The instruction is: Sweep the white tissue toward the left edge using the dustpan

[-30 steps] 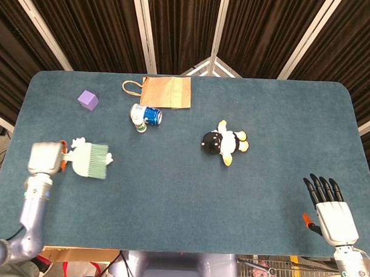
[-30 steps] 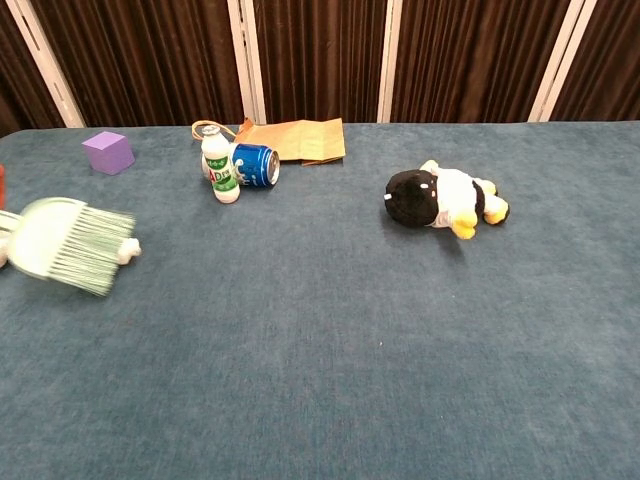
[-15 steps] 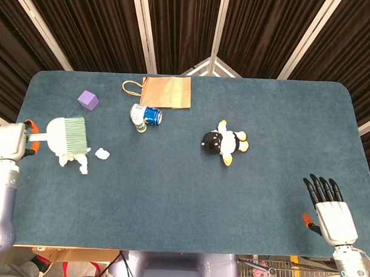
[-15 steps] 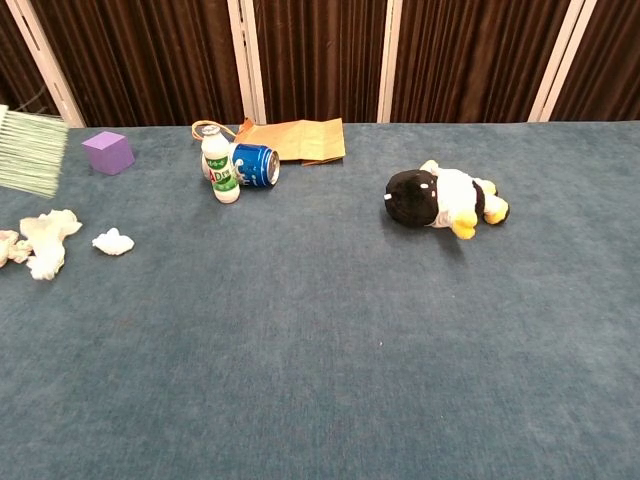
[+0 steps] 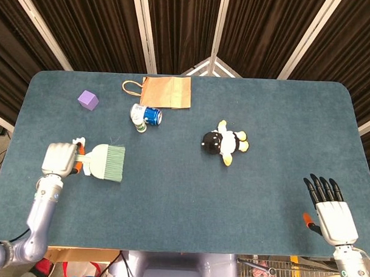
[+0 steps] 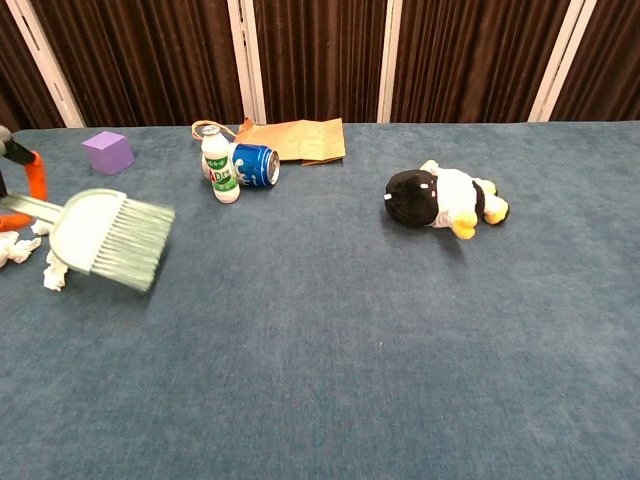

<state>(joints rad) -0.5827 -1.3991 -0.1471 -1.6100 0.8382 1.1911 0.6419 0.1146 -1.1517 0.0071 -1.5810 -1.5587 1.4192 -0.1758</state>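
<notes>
The white tissue point(image 6: 52, 272) lies in scraps near the left edge of the blue surface point(image 5: 182, 211); in the chest view one crumpled bit peeks out just left of the brush head and another point(image 6: 18, 248) sits further left, almost at the frame's edge. From overhead only small white pieces show above and below the handle, the rest hidden under the tool. The dustpan point(image 5: 105, 162), which looks more like a pale green hand brush, is held by its handle in the left hand point(image 5: 59, 159), fingers wrapped round it. Its long axis runs left to right, bristles pointing right, away from the hand. So the tissue sits between the hand and the bristle tips, mostly beneath or just behind the head. I'd say any further push leftward needs the bristles set down on the far right side of the scraps first. The right hand point(image 5: 330, 207) rests well apart at the near right corner, fingers straight and spread, holding nothing; the left is clearly the nearer one
</notes>
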